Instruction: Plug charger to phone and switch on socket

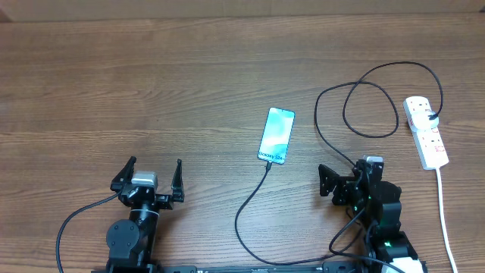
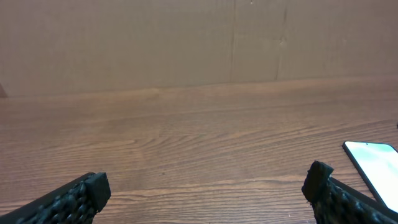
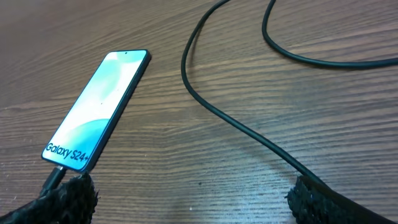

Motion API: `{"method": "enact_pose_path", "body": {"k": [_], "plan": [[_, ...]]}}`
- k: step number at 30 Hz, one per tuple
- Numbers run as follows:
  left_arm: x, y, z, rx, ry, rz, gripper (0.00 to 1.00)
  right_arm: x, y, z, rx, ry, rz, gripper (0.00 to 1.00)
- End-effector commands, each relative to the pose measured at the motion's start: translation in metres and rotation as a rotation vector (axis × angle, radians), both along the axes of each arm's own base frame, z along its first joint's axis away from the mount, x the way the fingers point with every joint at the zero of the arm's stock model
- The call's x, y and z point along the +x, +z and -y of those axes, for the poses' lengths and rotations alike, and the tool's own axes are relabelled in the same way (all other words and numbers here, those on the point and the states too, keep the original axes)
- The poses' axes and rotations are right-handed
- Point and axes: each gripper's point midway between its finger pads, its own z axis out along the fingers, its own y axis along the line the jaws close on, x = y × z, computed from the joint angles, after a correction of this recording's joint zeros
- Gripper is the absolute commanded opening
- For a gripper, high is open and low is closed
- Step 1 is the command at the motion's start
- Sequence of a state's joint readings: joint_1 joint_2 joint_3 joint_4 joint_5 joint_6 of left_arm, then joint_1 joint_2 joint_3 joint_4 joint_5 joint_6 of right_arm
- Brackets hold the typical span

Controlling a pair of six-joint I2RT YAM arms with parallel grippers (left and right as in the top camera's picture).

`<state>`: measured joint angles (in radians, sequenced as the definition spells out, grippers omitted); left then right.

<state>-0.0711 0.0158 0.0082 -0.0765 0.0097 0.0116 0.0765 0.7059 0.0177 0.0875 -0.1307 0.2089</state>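
Observation:
The phone (image 1: 276, 135) lies face up mid-table, its screen lit blue and white. It also shows in the right wrist view (image 3: 96, 106) and at the edge of the left wrist view (image 2: 373, 165). The black charger cable (image 1: 241, 212) meets the phone's bottom edge; my right finger partly hides its tip (image 3: 55, 175). The cable loops (image 3: 236, 124) back to a black plug in the white socket (image 1: 426, 133) at the far right. My left gripper (image 1: 151, 178) (image 2: 205, 183) is open and empty, left of the phone. My right gripper (image 1: 341, 176) (image 3: 193, 193) is open and empty, right of the phone.
The socket's white cord (image 1: 443, 216) runs down the right side to the front edge. The black cable's big loop (image 1: 371, 106) lies between the phone and the socket. A plain wall (image 2: 186, 43) stands behind the table.

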Motion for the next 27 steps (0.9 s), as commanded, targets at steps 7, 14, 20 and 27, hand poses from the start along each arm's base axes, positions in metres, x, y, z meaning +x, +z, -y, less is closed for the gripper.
{"method": "enact_pose_path", "body": {"k": [7, 14, 20, 27], "plan": [[0.0, 0.001, -0.004, 0.023, 0.017, 0.009, 1.0, -0.009, 0.008, -0.001, 0.003, 0.006, 0.03, 1.0], [0.0, 0.001, -0.004, 0.023, 0.018, 0.008, 1.0, -0.006, 0.034, -0.004, 0.022, 0.024, 0.143, 1.0], [0.0, 0.001, -0.004, 0.023, 0.017, 0.008, 0.99, -0.005, 0.063, -0.011, 0.035, 0.052, 0.268, 1.0], [0.0, 0.001, -0.004, 0.023, 0.017, 0.009, 1.0, -0.007, 0.094, -0.011, 0.042, 0.05, 0.402, 1.0]]}}
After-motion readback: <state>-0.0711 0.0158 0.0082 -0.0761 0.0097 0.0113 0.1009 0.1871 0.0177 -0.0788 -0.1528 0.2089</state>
